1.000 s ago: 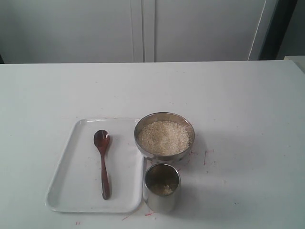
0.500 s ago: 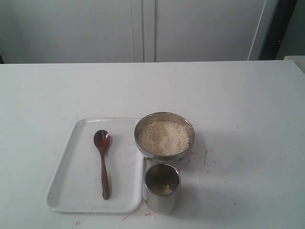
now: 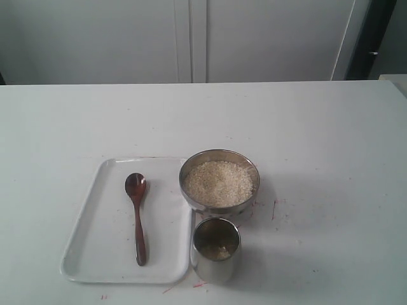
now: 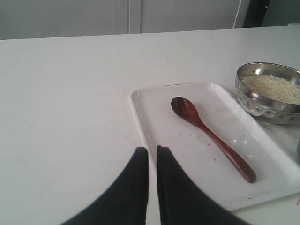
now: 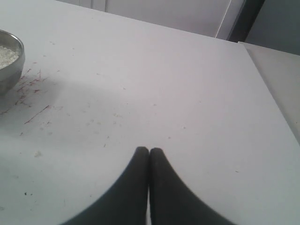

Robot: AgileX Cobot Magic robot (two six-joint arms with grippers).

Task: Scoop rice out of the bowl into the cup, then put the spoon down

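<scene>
The reddish-brown wooden spoon [image 3: 137, 219] lies on a white tray [image 3: 102, 254], head toward the far side. To its right the wide steel bowl [image 3: 216, 208] holds a heap of rice [image 3: 219, 183]. The steel cup [image 3: 216, 267] stands just in front of the bowl with a little rice at its bottom. Neither gripper shows in the exterior view. In the left wrist view my left gripper [image 4: 152, 149] hovers by the tray's [image 4: 154, 122] near-left edge, open and empty, with the spoon [image 4: 211, 138] and the bowl [image 4: 262, 105] beyond. My right gripper [image 5: 149, 150] is shut and empty over bare table.
The white table [image 3: 318, 140] stretches back to a pale cabinet wall. Faint red marks dot the surface around the bowl and cup. In the right wrist view the bowl's edge [image 5: 9, 70] shows at the upper left of the frame.
</scene>
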